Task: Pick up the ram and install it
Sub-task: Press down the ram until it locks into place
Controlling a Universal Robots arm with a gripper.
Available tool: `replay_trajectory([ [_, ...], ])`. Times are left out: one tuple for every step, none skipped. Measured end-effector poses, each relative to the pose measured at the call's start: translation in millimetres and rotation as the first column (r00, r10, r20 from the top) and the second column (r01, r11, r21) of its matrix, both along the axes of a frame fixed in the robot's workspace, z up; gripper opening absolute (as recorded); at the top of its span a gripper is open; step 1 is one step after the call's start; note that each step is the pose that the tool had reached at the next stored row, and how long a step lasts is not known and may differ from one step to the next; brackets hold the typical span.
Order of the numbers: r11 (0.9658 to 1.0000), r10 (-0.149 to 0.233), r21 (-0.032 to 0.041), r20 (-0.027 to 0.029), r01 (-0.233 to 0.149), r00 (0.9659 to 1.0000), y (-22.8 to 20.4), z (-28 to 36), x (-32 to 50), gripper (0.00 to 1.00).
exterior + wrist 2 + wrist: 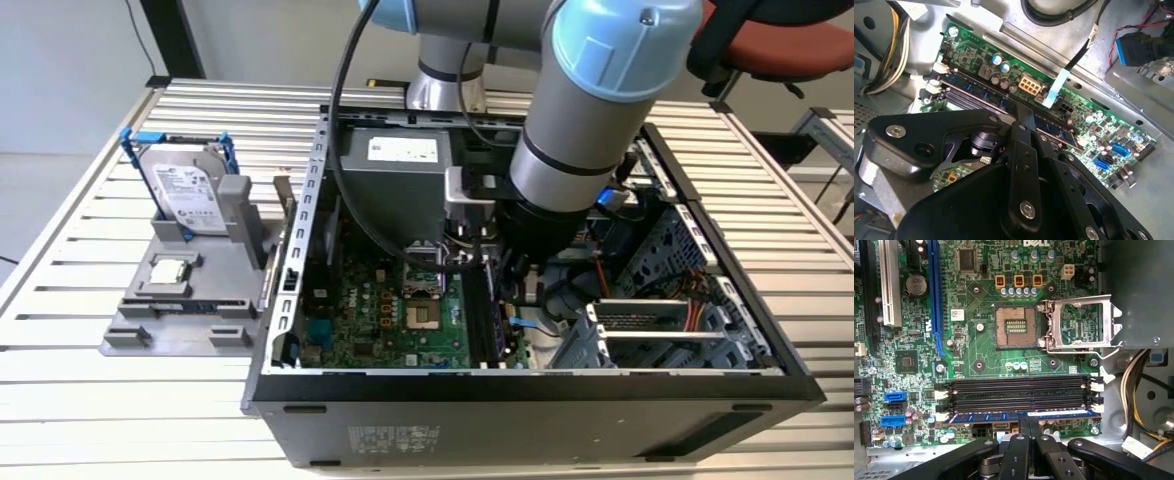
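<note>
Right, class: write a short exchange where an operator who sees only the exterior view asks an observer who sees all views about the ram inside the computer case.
Operator: The arm blocks my view into the case. Where is the ram?
Observer: In the first wrist view, the ram lies along the memory slot nearest the gripper.
Operator: And the fingers?
Observer: In both wrist views they are shut together, tips at the ram's middle.
Operator: The other slots?
Observer: The three other slots are empty.
</note>
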State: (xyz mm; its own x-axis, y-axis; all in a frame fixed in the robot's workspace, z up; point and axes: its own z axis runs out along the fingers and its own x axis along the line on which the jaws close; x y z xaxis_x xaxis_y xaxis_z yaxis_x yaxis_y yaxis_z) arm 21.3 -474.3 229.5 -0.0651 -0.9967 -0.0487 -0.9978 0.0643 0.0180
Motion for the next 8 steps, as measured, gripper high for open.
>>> replay_trajectory([
  [1.0, 0.0, -0.0003, 0.0, 0.0, 1.0, -0.1, -1.6, -0.2, 0.0],
  [1.0, 0.0, -0.0004, 0.0, 0.0, 1.0, -0.1, -3.4, -0.5, 0.0],
  [1.0, 0.0, -0.0008, -0.0003, 0.0, 1.0, -0.1, -5.1, -0.9, 0.0],
  [1.0, 0.0, -0.0018, -0.0005, 0.0, 1.0, -0.2, -6.5, -1.1, 0.0],
  [1.0, 0.0, -0.0024, -0.0006, 0.0, 1.0, -0.3, -8.2, -1.4, 0.0],
  [1.0, 0.0, -0.0018, -0.0005, 0.0, 1.0, -0.3, -10.3, -1.4, 0.0],
  [1.0, 0.0, -0.0018, -0.0004, 0.0, 1.0, -0.3, -11.2, -1.5, 0.0],
  [1.0, 0.0, -0.0015, -0.0003, 0.0, 1.0, -0.2, -11.3, -1.5, 0.0],
])
